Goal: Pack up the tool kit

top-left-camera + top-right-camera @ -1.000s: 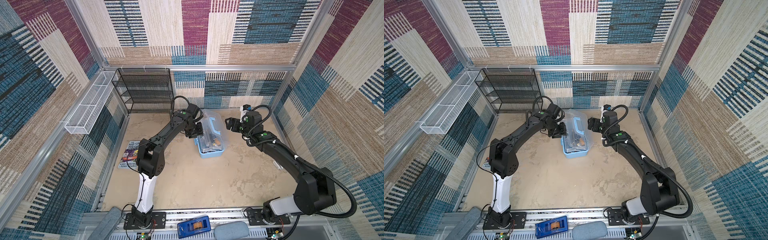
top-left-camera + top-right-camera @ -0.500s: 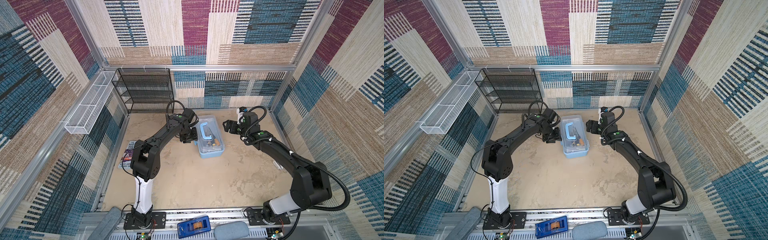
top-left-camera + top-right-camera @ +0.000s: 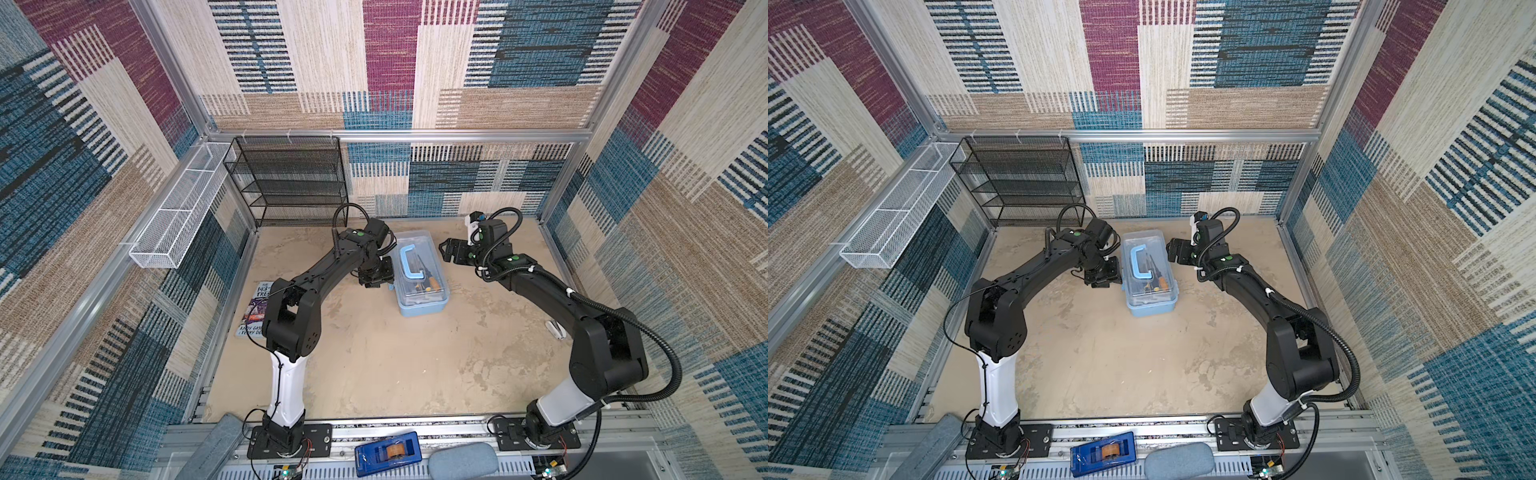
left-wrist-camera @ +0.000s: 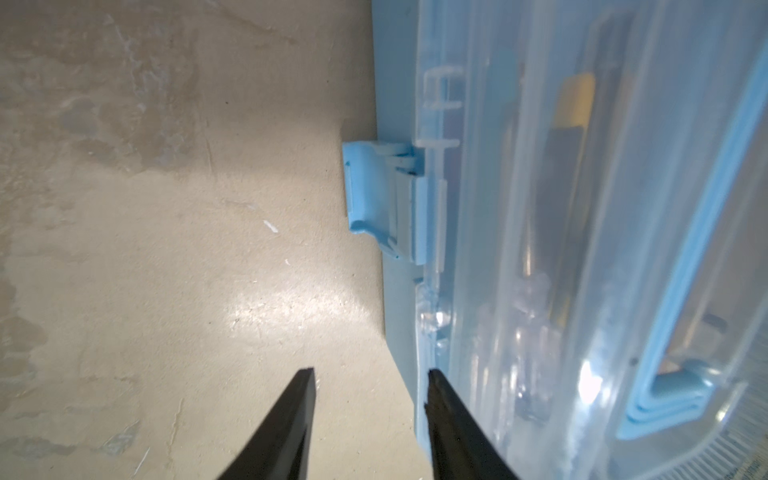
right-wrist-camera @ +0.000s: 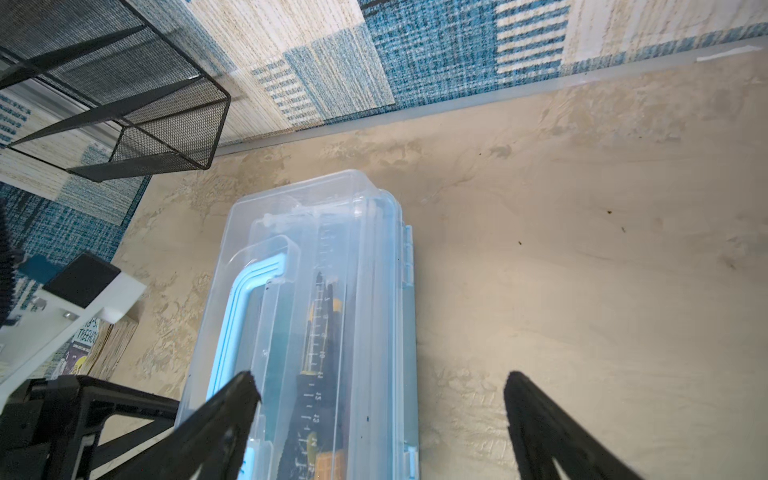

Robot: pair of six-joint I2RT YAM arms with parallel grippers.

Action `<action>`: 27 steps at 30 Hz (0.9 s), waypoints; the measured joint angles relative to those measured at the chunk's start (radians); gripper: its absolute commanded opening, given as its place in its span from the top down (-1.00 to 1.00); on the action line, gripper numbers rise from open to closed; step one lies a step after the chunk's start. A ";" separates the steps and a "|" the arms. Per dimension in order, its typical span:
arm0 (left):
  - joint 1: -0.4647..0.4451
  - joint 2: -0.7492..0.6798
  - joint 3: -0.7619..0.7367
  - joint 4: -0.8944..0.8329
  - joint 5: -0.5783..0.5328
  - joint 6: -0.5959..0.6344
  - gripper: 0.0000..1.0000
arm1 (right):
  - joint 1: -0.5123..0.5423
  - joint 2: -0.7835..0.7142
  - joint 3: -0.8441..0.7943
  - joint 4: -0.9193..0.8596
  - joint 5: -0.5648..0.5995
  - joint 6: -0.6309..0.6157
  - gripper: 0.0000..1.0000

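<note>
Nearest the front rail lies a dark blue tape dispenser (image 3: pixel 388 453). Further in, by the left wall, a book (image 3: pixel 252 311) lies flat on the tabletop (image 3: pixel 395 365), partly hidden behind my left arm.

Toward the back, between my two claws, sits the tool kit (image 3: pixel 422 286). It is a pale blue case with its clear lid down and its blue handle (image 3: pixel 409 264) lying flat on top. Tools (image 5: pixel 322 332) with yellow and black grips show through the lid.

My left claw (image 4: pixel 369 374) is low at the case's left side, its fingers apart and gripping nothing. In the left wrist view one finger lies over bare tabletop and the other over the case's edge; I cannot tell whether it touches. Beyond the fingertips a pale blue latch (image 4: pixel 374 199) juts from the case's side wall.

My right claw (image 5: pixel 381 380) hangs at the case's right, spread wide and empty. In the right wrist view one finger shows over the lid and the other over tabletop.

Farthest back, a black mesh shelf (image 3: pixel 291 178) stands against the rear wall. A white wire basket (image 3: pixel 183 212) hangs on the left wall beside it.
</note>
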 measured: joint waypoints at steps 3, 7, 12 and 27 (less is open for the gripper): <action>-0.008 0.028 0.037 -0.001 0.007 0.010 0.04 | 0.000 0.027 0.025 -0.008 -0.024 -0.027 -0.94; -0.022 0.066 0.087 -0.010 0.027 0.014 0.04 | 0.000 0.068 0.059 -0.031 -0.049 -0.072 -0.98; -0.051 0.098 0.138 0.013 0.087 0.038 0.03 | 0.000 0.108 0.102 -0.062 -0.079 -0.135 -0.99; -0.051 -0.026 -0.122 0.108 0.045 0.148 -0.18 | -0.002 0.228 0.225 -0.187 -0.088 -0.275 -1.00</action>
